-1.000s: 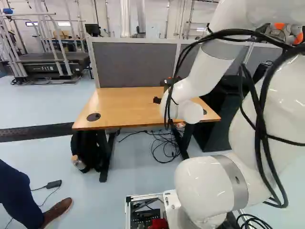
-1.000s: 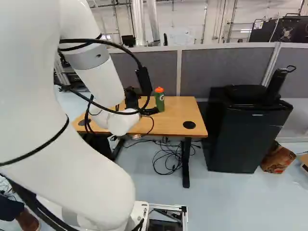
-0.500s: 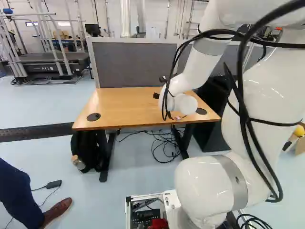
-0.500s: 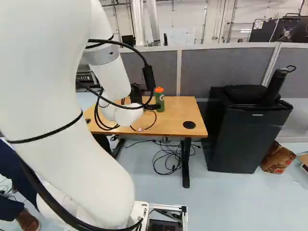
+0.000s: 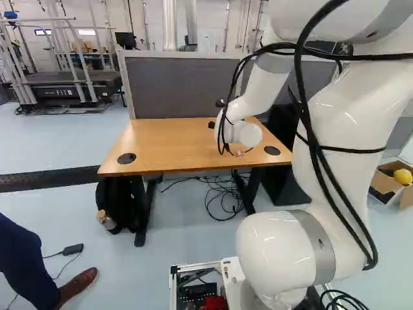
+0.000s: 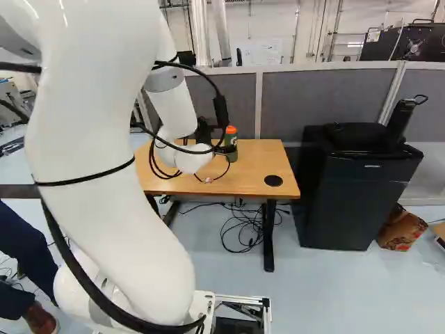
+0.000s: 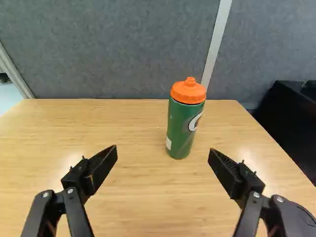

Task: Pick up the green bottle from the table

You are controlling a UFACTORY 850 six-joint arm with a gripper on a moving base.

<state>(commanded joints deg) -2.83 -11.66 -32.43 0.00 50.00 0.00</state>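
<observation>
Two-finger gripper [image 7: 163, 150], jaws wide apart, empty; orange-capped green sports bottle [image 7: 180, 129], upright on wooden desk [image 7: 94, 121], ahead at one o'clock; step, seemingly approach; next calls for centring, then advancing.

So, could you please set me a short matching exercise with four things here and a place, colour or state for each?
1. Lid of the bottle
2. Gripper
3. Black bag
4. Black cabinet

A. Right of the table in the right base view
B. Open, with the bottle ahead of it
C. Below the tabletop, at the left of the left base view
D. Orange

Pairs: 1-D, 2-B, 3-C, 4-A
</observation>
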